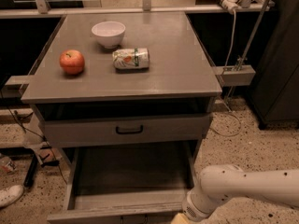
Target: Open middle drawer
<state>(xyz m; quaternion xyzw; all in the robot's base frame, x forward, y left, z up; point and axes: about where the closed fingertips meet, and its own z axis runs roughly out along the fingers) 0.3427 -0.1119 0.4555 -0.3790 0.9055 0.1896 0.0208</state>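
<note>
The bench (pixel 187 59) is a grey box with drawers in its front. The middle drawer (pixel 117 212) sits low under the front edge of the bench. It is pulled far out toward the front, and I can see right down into it. It has nothing in it that I can see, only a bare grey floor. Its front panel runs from left to right, the same way as the front edge of the bench.

The gripper (pixel 179 219) is down at the very bottom, by the right end of that front panel. Only a small pale tip of it shows. The gripper is spread, but I cannot tell if it is touching the panel. The white arm (pixel 247 185) comes in from the right, past the front right corner of the bench. The drawer lies to the left of the gripper and just behind it. It is the only arm, so no other one is nearer.

I think the job looks about done, since the drawer is out so far.

Above it, the upper drawer (pixel 84 133) with a black handle (pixel 129 130) is pushed in.

On top of the bench, a white bowl (pixel 108 33) stands near the back edge. It looks empty. A red apple (pixel 72 61) sits near the left edge. A can (pixel 131 58) lies on its side near the middle.
</note>
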